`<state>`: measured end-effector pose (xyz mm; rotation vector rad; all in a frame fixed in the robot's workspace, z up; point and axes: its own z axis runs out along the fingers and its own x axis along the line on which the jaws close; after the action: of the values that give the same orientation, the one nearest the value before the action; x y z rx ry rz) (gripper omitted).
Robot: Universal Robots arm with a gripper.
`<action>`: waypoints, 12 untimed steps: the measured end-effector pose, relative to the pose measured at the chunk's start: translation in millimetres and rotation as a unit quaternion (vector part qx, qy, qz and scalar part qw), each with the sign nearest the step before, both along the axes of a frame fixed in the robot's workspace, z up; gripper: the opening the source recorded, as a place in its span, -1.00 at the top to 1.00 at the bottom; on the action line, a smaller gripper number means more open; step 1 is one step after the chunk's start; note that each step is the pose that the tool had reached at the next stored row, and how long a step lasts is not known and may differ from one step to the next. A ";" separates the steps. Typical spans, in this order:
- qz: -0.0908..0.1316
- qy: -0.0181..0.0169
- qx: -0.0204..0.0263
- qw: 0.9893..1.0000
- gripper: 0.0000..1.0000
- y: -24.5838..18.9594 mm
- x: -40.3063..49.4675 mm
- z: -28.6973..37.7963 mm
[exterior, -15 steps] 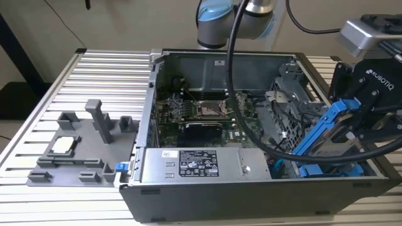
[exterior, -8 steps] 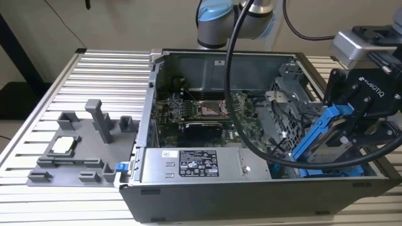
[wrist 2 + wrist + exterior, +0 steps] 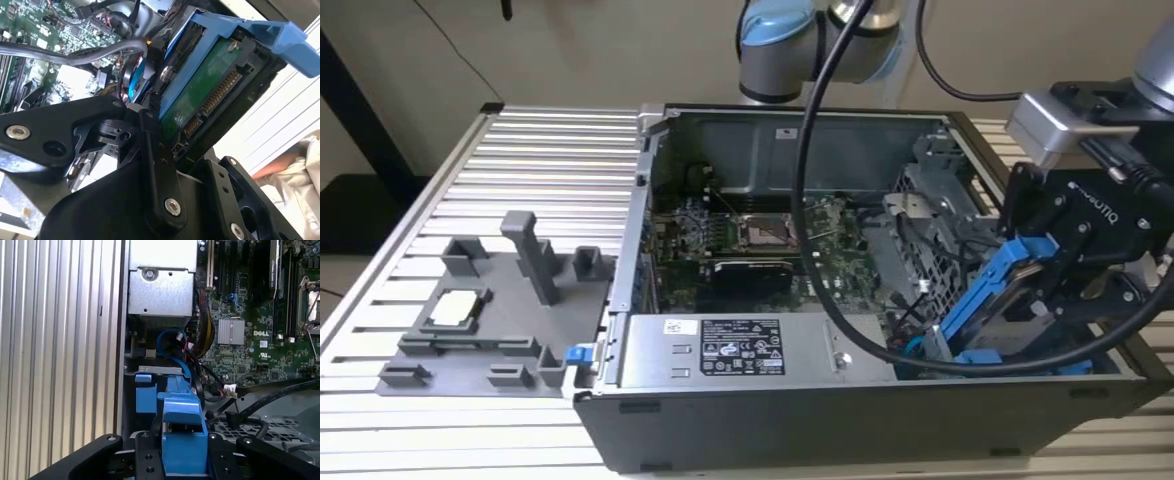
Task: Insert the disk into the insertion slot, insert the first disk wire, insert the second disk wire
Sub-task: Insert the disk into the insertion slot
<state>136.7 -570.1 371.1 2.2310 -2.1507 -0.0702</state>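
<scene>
— So, nearest first: what has the tool (image 3: 182, 461) got?
— It is clamped on the disk (image 3: 210, 92), with a black finger (image 3: 146, 460) on either side of the blue carrier (image 3: 182, 415). One tool, one disk.
— How does the disk sit?
— Tilted. In the exterior view its lower end dips inside the computer case (image 3: 854, 425) at the corner on the exterior view's right, and its upper end leans out above the rim. The insertion slot (image 3: 931, 225) stands right under it in the drive bay with the blue tabs. I cannot tell whether the disk has entered it.
— Room around it?
— Tight. One thick black cable (image 3: 807, 150) loops under the disk's lower end, and the case wall runs close alongside.
— What do the views add to each other?
— The second wrist view gives the disk's green board and connector row. The first wrist view gives the carrier edge-on, with one power-supply box (image 3: 160, 290) beyond it.
— And farther off?
— One motherboard (image 3: 747, 235), then the ribbed worktop (image 3: 547, 150) with one grey fixture (image 3: 480, 300), well apart on the exterior view's left.
</scene>
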 end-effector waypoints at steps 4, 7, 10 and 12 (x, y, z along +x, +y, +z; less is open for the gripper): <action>0.000 0.000 0.000 1.000 0.35 0.0 -0.1 -5.3; 0.000 0.000 0.000 1.000 0.35 0.0 0.0 -5.3; 0.000 0.000 0.000 1.000 0.35 0.1 0.0 -5.5; 0.000 0.000 0.000 1.000 0.32 0.1 0.1 -5.5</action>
<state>136.7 -570.1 365.6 2.2310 -2.1499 -0.0713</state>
